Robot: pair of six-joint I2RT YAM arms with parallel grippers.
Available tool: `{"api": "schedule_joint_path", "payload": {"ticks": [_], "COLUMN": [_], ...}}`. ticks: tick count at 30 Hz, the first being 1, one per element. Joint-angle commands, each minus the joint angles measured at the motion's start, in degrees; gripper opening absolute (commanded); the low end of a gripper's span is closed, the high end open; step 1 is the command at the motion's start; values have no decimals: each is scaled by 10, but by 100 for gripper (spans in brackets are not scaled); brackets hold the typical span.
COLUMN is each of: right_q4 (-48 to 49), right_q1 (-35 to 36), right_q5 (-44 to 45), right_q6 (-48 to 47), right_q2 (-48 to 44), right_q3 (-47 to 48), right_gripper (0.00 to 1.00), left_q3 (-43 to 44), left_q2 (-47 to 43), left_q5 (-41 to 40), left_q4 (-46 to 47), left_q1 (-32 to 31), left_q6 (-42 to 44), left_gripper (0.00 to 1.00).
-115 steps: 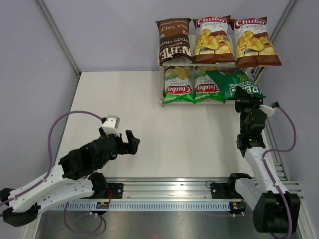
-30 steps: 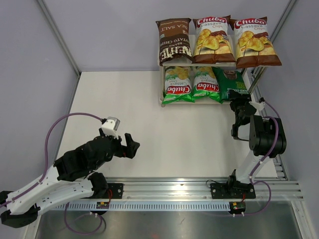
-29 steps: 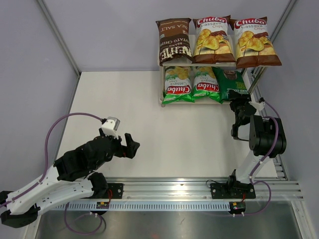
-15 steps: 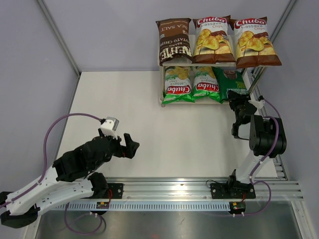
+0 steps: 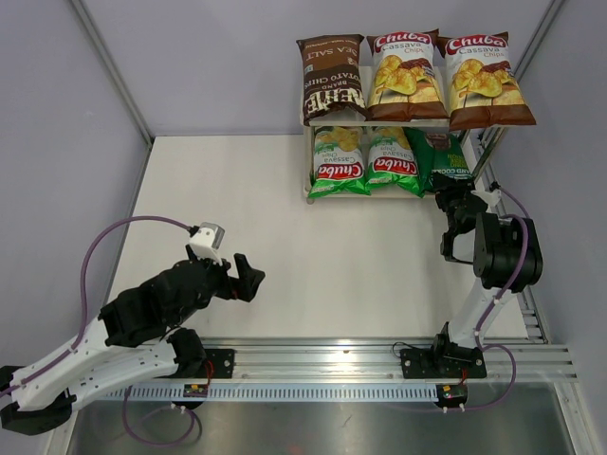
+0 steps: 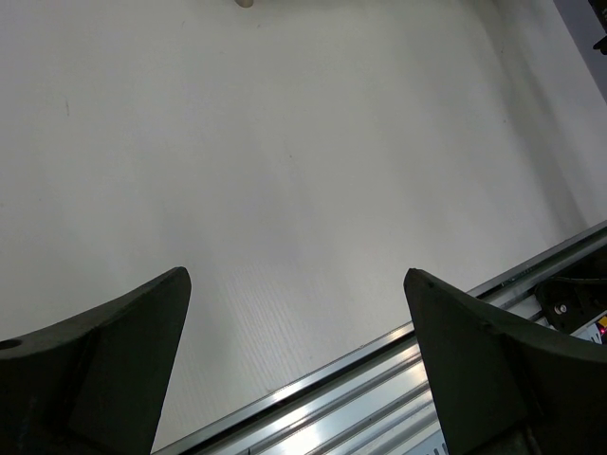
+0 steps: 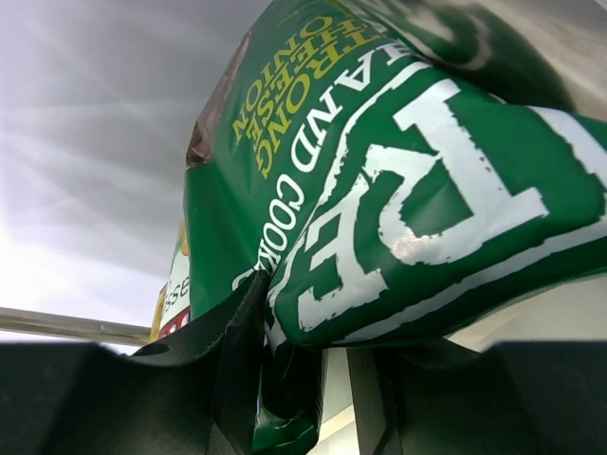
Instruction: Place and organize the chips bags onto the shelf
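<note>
The shelf [image 5: 310,152] stands at the back right. Its top board carries the dark brown Kettle bag [image 5: 332,81] and two brown-and-white Chuba bags [image 5: 406,74] [image 5: 484,81]. The lower board holds two green-and-white Chuba bags [image 5: 339,161] [image 5: 394,161] and, at the right end, the dark green REAL bag [image 5: 444,156]. My right gripper [image 5: 446,190] sits at that bag's near edge. In the right wrist view the gripper [image 7: 308,379] is part open around the crimped end of the REAL bag [image 7: 379,190]. My left gripper [image 5: 248,275] is open and empty over the bare table, its jaws wide apart [image 6: 297,284].
Grey walls enclose the white table [image 5: 285,209] on the left, back and right. A metal rail [image 5: 322,355] runs along the near edge and also shows in the left wrist view [image 6: 398,379]. A green Chuba bag [image 7: 175,284] shows beside the REAL bag.
The right gripper has carried the REAL bag from in front of the shelf into the right slot of the lower board and edged a little farther in. The left arm has barely moved.
</note>
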Motion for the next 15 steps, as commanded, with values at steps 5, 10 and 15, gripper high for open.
{"api": "schedule_joint_path", "payload": {"ticks": [5,10,15], "right_q4": [-2,-17,-39], "right_q1": [0,0,0], "right_q5": [-24,-24,-8], "right_q6": [-7,-11,-10], "right_q2": [8,-6,-44], "right_q3": [22,16,-7], "right_gripper": [46,56,64], "left_q3": [1,0,2], "left_q2": [-4,-6,-8], "left_q5": [-2,-3,-7], "left_q4": [28,27,20], "left_q1": [1,1,1], "left_q6": [5,4,0], "left_gripper": [99,99,99]}}
